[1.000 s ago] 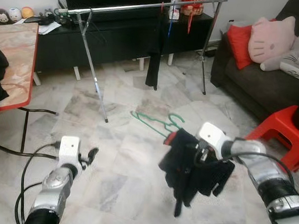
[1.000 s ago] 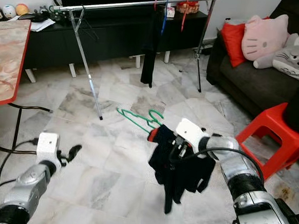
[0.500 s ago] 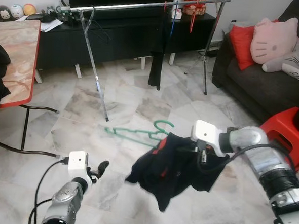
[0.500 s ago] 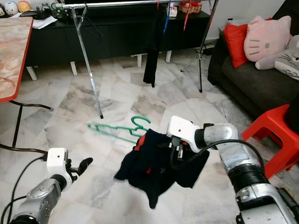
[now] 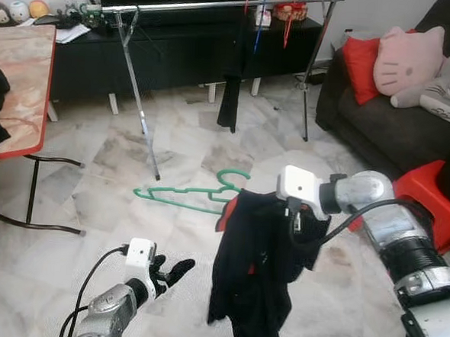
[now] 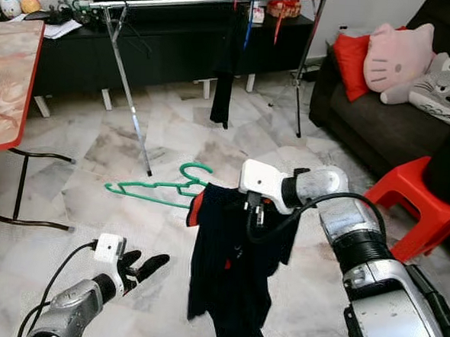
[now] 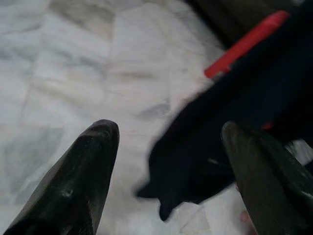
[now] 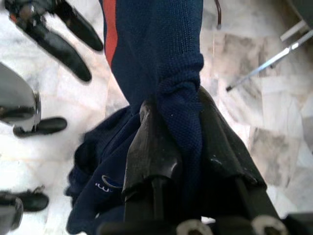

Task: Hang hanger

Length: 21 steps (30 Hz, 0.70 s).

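Note:
A green hanger (image 5: 181, 196) sticks out to the left, above the floor, from a navy garment with red trim (image 5: 253, 269) that droops straight down. My right gripper (image 8: 178, 105) is shut on the bunched top of that garment, at mid-height in front of me. The silver clothes rail (image 5: 212, 5) stands farther back, with a black garment (image 5: 231, 100) and several hangers on it. My left gripper (image 5: 171, 271) is low at the left of the navy garment, open and apart from it, its fingers (image 7: 93, 161) spread wide.
A dark sofa (image 5: 396, 125) with plush toys (image 5: 407, 57) and a red stool (image 5: 429, 200) stand on the right. A red-edged table (image 5: 20, 87) is at the left, a black TV cabinet (image 5: 178, 59) behind the rail. Marble floor lies between me and the rail.
The navy garment swung out to the left and now hangs straight down. My right gripper has risen a little with it. My left gripper has moved in toward the garment.

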Available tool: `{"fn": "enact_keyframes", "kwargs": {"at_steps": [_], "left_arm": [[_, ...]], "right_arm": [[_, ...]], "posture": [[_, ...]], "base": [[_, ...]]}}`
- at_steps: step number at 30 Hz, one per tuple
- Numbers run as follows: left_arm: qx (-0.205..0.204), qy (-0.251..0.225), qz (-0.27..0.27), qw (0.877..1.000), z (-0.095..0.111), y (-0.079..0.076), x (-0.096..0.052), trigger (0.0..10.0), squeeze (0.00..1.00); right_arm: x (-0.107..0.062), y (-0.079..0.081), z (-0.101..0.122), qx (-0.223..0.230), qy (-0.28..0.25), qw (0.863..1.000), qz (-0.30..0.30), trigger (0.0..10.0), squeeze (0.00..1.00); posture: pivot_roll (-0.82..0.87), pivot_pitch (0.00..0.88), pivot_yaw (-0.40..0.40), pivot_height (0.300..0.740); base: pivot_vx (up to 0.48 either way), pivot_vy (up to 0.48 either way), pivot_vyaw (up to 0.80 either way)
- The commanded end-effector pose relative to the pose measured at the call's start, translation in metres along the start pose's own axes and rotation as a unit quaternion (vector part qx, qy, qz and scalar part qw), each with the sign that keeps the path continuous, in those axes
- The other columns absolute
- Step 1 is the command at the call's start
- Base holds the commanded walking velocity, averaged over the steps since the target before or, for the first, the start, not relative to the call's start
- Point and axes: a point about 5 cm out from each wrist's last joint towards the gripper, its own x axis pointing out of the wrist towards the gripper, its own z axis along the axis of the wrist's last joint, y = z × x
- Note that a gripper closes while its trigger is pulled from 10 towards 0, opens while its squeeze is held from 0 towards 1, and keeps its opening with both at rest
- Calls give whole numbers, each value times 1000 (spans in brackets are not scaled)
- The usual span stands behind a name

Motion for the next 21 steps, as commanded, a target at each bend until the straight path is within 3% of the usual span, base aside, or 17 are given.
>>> {"fn": "enact_keyframes", "kwargs": {"at_steps": [1,3,5,10,15,18,21], "left_arm": [[39,-8,-24,999,8,-5,2,10000,0],[50,-14,-20,998,11,-5,2,10000,0],[107,-19,0,994,19,-4,5,10000,0],[158,-33,42,986,28,-1,11,10000,0],[180,-55,116,975,38,8,13,10000,0],[220,-53,120,967,38,7,14,10000,0],[228,-57,119,965,38,5,14,10000,0]], "right_arm": [[-2,-10,21,-26,-36,999,-23,10000,0],[0,-10,23,-24,-42,999,-22,10000,0],[6,-10,33,-23,-70,997,-17,10000,0],[12,-10,42,-34,-82,996,-8,10000,0],[16,-10,47,-38,-89,995,-3,10000,0],[19,-11,51,-39,-95,995,1,10000,0],[21,-11,54,-39,-97,994,3,10000,0]], "posture": [[-48,0,-76,740],[-48,0,-77,740],[-44,0,-82,740],[-46,0,-86,740],[-51,0,-91,740],[-52,0,-96,740],[-51,0,-96,740]], "base": [[0,0,0],[0,0,0],[0,0,0],[0,0,0],[0,0,0],[0,0,0],[0,0,0]]}}
